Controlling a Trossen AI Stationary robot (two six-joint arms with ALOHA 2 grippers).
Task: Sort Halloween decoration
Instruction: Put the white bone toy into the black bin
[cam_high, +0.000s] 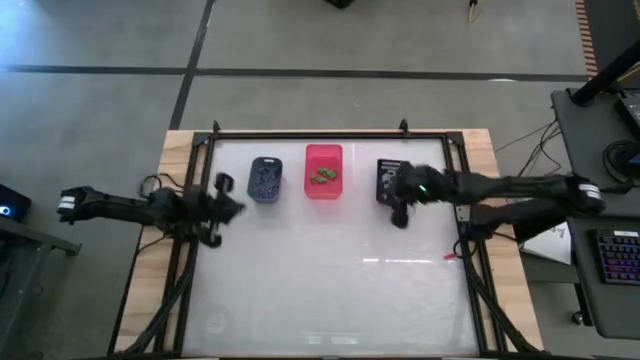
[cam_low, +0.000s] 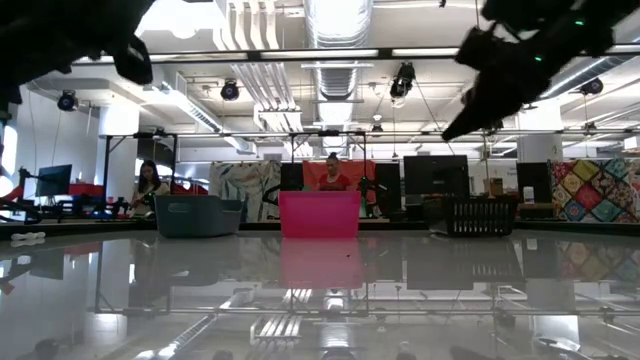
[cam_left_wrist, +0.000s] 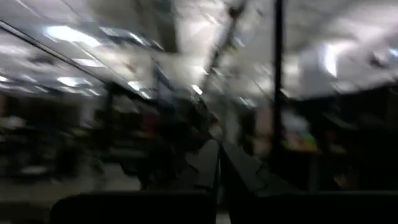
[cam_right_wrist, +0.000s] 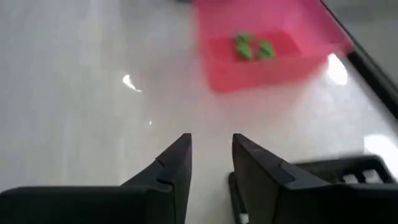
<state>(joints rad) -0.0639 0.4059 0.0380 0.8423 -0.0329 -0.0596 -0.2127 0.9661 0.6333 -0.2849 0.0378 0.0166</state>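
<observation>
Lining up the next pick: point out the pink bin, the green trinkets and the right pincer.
pink bin (cam_high: 323, 188): high view, near rim.
green trinkets (cam_right_wrist: 253, 48): right wrist view, middle of cluster.
right pincer (cam_right_wrist: 211, 155): right wrist view, between fingertips.

**Bright ceiling light, glossy worktop, one badly smeared wrist view**

Ceiling lamps (cam_low: 230, 90) light the room evenly from above. The white worktop (cam_high: 330, 270) is glossy: from overhead a pale glare streak lies at about 5 o'clock, and in the low view it mirrors the pink bin (cam_low: 319, 215) and the ceiling. The left wrist view is dim and heavily motion-blurred. In the right wrist view the pink bin is soft, with bright hotspots on the worktop.
</observation>
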